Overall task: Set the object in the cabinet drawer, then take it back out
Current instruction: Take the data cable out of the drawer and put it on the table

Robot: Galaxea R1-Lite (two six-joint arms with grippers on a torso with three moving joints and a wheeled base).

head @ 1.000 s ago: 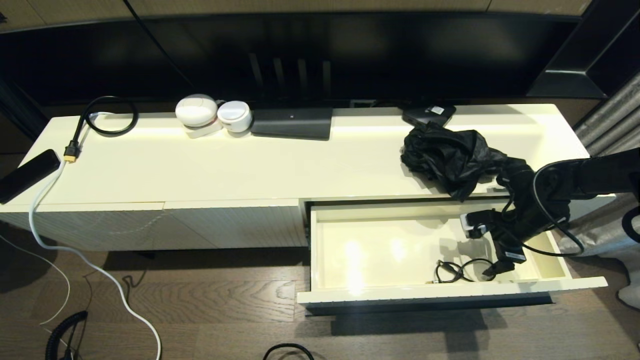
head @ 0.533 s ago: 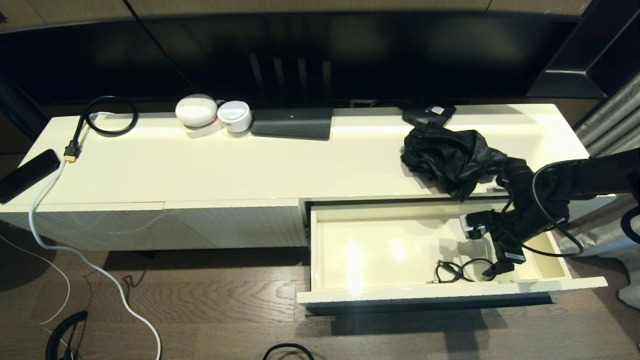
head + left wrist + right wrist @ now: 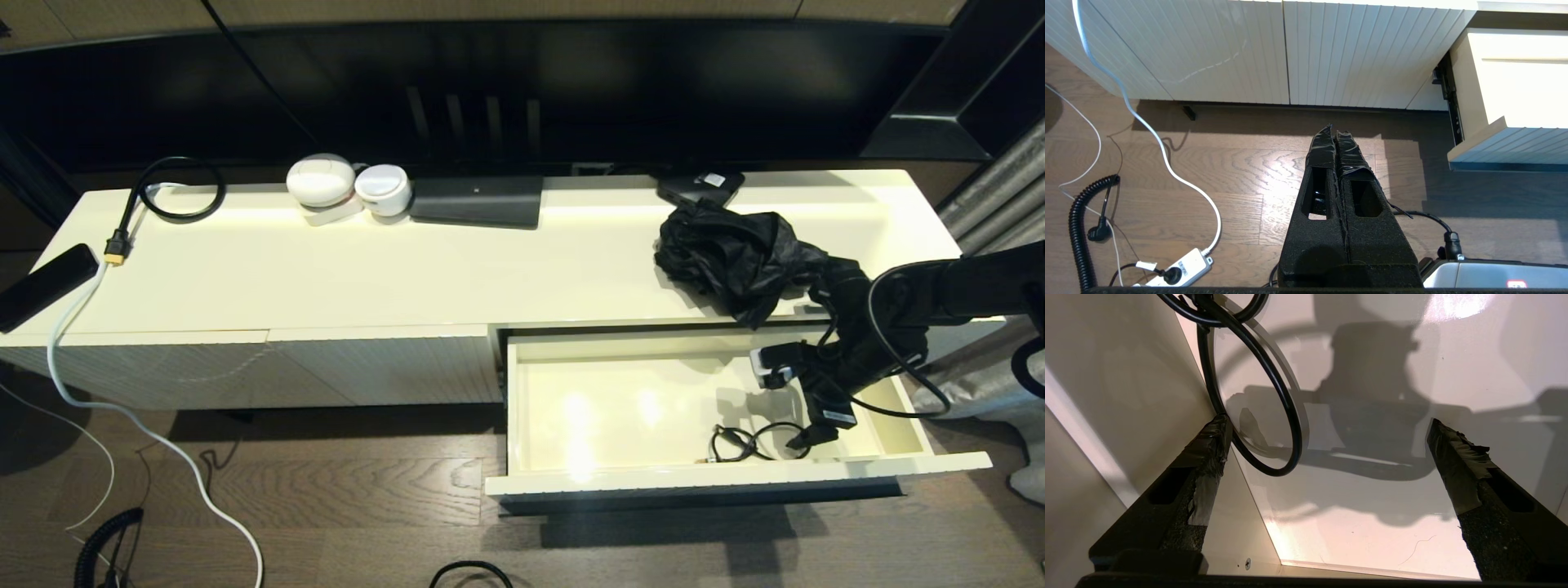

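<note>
Nothing has moved: right gripper [image 3: 1327,457] hangs spread and empty inside the cabinet drawer [image 3: 620,408], black cable [image 3: 747,445] released; left gripper [image 3: 1337,136] parked, pressed together.

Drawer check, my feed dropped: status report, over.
Right gripper inside drawer, jaws wide, empty. Black cable coiled on drawer floor. Left gripper parked, jaws shut. Nothing blocking.

- The cabinet drawer [image 3: 522,408] stands pulled out; its left and middle floor lies bare.
- A coiled black cable [image 3: 747,445] and the right gripper [image 3: 808,445], fingers spread wide, occupy its right end.
- A crumpled black cloth [image 3: 735,257] overhangs the countertop edge above.
</note>
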